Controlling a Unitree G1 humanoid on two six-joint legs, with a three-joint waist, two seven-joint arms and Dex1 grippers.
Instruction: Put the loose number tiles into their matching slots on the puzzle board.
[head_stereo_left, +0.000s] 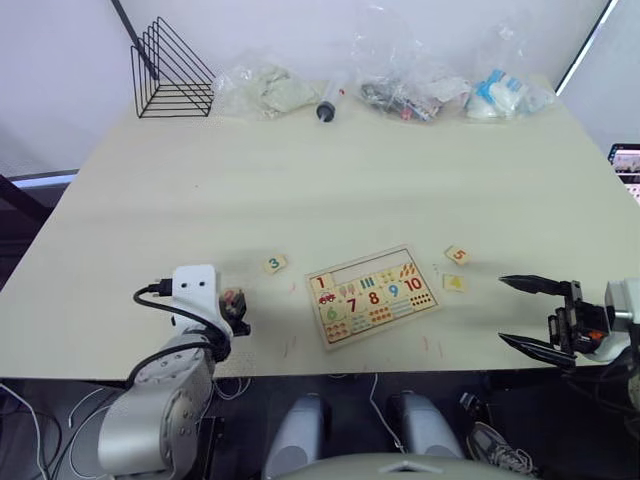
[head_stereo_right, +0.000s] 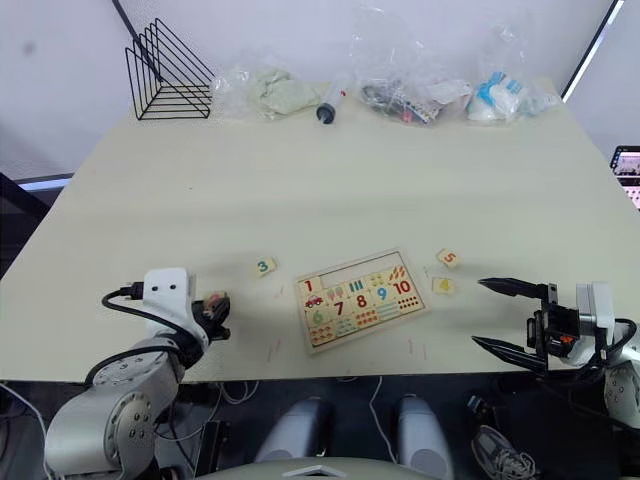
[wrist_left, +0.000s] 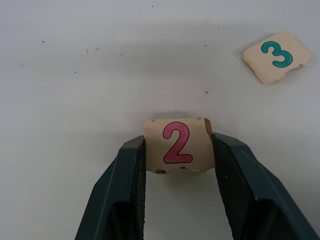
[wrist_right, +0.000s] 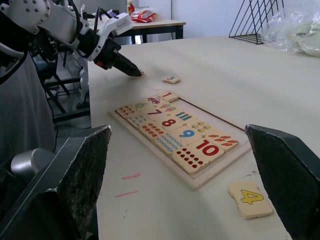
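The left hand (wrist_left: 177, 160) is closed on the "2" tile (wrist_left: 178, 144), one black finger pressed against each side edge of the tile, with the pink numeral facing up. It holds the tile low over the bench (head_stereo_left: 330, 170), well to the left of the puzzle board (head_stereo_left: 372, 295) and close to the bench's near edge. The "3" tile (head_stereo_left: 275, 264), with a teal numeral, lies flat on the bench between the left hand and the puzzle board, a little farther from the near edge than either.

The right hand (head_stereo_left: 525, 313) is wide open and holds nothing, its two fingers spread far apart. It hovers at the near edge of the bench, well to the right of the puzzle board.

The puzzle board lies flat near the middle of the bench's near side, slightly turned. Its far long edge carries the row of slots (head_stereo_left: 365, 273); the "1" tile (head_stereo_left: 322, 282) sits in the leftmost slot, and the slots beside it show bare wood. The "5" tile (head_stereo_left: 457, 255) and the "4" tile (head_stereo_left: 454, 283) lie flat just to the right of the puzzle board, close to each other, with the "5" tile farther from the near edge.

Beyond the puzzle board the bench is bare up to its far edge, where a black wire rack (head_stereo_left: 170, 72), a syringe (head_stereo_left: 329, 103) and several plastic bags (head_stereo_left: 408, 85) stand in a row.
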